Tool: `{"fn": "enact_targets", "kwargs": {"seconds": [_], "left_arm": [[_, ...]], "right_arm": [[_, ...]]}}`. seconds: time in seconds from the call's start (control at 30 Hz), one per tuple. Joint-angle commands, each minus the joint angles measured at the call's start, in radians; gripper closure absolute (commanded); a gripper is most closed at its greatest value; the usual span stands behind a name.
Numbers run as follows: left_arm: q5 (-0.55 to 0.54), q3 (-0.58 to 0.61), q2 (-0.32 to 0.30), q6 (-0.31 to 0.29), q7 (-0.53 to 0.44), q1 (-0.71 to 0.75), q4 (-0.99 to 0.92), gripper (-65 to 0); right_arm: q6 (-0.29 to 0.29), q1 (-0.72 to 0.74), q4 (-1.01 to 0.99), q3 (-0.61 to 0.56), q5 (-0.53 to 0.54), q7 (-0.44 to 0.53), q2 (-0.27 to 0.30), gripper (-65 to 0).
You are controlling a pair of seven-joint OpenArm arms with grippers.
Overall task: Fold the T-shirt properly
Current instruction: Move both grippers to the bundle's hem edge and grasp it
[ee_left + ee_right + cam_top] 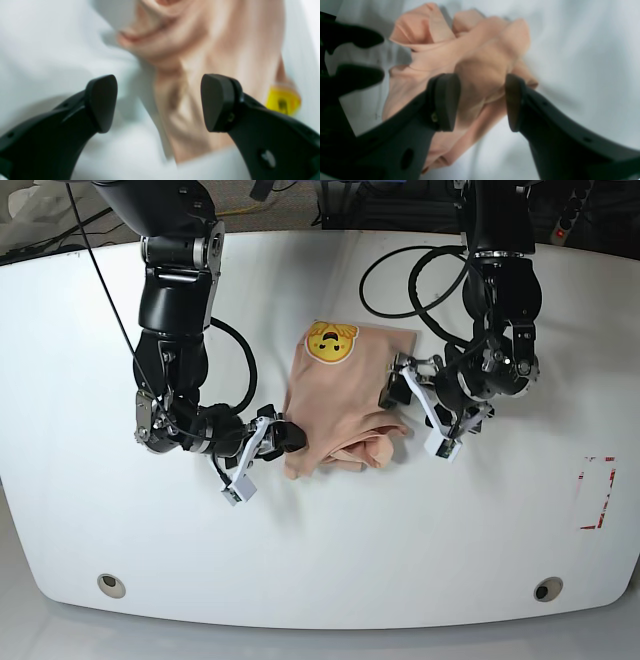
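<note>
Near the front of the white table (330, 570), the right gripper (480, 102) is part open above a bunched fold of the peach T-shirt (345, 395), its 2 black jaws holding nothing. Across the crumpled garment, the left gripper (160, 102) hovers with jaws spread wide and nothing between them, just beside the shirt's edge. The T-shirt lies heaped at the table's middle between the 2 arms, its yellow bear print (331, 342) on the far side.
</note>
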Motion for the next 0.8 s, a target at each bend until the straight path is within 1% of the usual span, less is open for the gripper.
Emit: {"fn": "enact_targets", "kwargs": {"seconds": [0.0,0.17,0.33,0.4,0.57,0.67,0.7,0.77], "left_arm": [[-0.015,-0.002,0.012,0.009,-0.056,-0.043,-0.022,-49.2],[-0.015,-0.002,0.017,0.026,-0.077,-0.105,-0.122,-49.2],[-0.015,0.001,0.017,0.026,-0.139,-0.17,-0.252,-49.0],[-0.015,0.003,0.017,0.024,-0.163,-0.193,-0.295,-47.2],[-0.017,0.006,0.023,0.021,-0.2,-0.239,-0.379,-36.5],[-0.015,0.008,0.041,0.02,-0.211,-0.257,-0.424,-26.0],[-0.015,0.009,0.043,0.017,-0.212,-0.263,-0.436,-21.4],[-0.014,0.02,0.043,-0.006,-0.214,-0.276,-0.45,-14.2]], "right_arm": [[0.007,0.024,0.022,-0.001,0.024,0.022,0.0,-29.2],[0.007,0.018,0.022,0.0,0.024,0.022,0.0,-29.2],[0.007,0.017,0.022,0.0,0.024,0.022,0.0,-29.2],[0.007,0.017,0.022,0.0,0.024,0.022,0.0,-29.2],[0.007,0.015,0.022,0.0,0.024,0.024,0.0,-29.2],[0.007,0.015,0.022,0.002,0.024,0.024,0.0,-29.2],[0.007,0.015,0.022,0.002,0.024,0.025,0.0,-29.2],[0.007,0.015,0.022,0.002,0.024,0.025,0.0,-29.2]]}}
